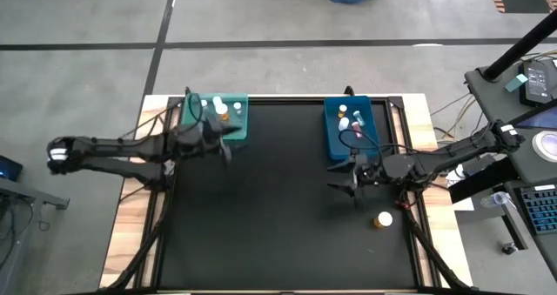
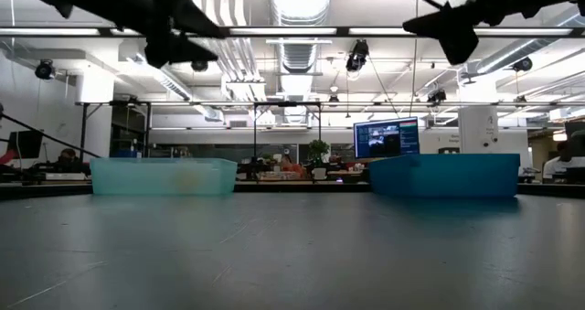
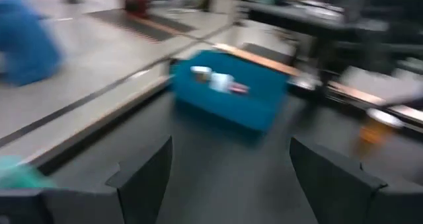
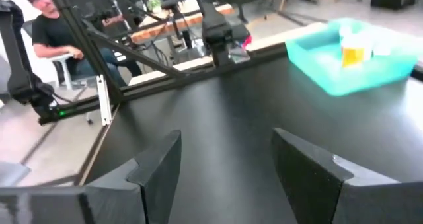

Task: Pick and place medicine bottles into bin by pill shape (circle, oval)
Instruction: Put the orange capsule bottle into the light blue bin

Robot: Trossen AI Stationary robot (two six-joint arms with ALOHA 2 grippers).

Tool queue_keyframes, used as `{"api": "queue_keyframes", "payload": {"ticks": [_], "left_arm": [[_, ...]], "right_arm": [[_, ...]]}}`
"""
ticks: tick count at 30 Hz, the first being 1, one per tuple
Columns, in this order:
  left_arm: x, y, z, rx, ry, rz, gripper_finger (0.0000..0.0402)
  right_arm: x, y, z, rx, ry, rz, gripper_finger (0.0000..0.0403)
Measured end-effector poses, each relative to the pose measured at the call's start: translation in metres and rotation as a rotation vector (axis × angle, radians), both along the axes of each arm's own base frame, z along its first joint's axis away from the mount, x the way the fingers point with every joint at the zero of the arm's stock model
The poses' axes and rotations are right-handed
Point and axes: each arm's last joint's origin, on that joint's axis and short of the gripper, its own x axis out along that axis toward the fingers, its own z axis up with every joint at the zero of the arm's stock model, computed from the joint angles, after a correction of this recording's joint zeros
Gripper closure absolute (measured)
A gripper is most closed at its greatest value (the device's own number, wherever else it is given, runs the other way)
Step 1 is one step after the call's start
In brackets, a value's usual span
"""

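**One bottle left on the counter, both fingers released**

Nearest, one amber bottle point(image 1: 384, 219) stands alone on the black counter point(image 1: 278, 208), probably the last to sort. Just behind it hovers the right gripper point(image 1: 352, 184), fingers apart and holding nothing, likely ready to fetch it. Farther off, the left gripper point(image 1: 219, 143) hangs beside the light teal bin point(image 1: 228, 131), fingers wide and empty. The dark blue bin point(image 1: 335, 138) holds other bottles.

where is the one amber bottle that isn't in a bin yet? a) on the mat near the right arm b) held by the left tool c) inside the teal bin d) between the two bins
a: the high view shows the amber bottle standing on the black mat, just in front of the right tool and outside the blue bin.
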Motion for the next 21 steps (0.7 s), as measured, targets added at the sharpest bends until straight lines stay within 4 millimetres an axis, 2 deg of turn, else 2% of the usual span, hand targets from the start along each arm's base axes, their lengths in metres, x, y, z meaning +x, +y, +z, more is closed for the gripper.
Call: {"api": "queue_keyframes", "payload": {"ticks": [6,12,17,21], "left_arm": [[0.005,-0.040,0.001,0.025,-0.015,-0.214,0.0112],[0.014,-0.064,-0.003,0.044,-0.027,-0.332,0.0112],[0.022,-0.076,-0.010,0.043,-0.015,-0.379,0.0112],[0.027,-0.082,-0.012,0.043,-0.023,-0.398,0.0112]], "right_arm": [[0.002,0.001,-0.005,0.173,0.039,-0.029,0.0180],[0.012,0.008,0.000,0.359,0.123,0.015,0.0180],[0.022,0.023,0.009,0.484,0.349,0.004,0.0180],[0.025,0.040,0.015,0.534,0.649,-0.086,0.0180]]}}
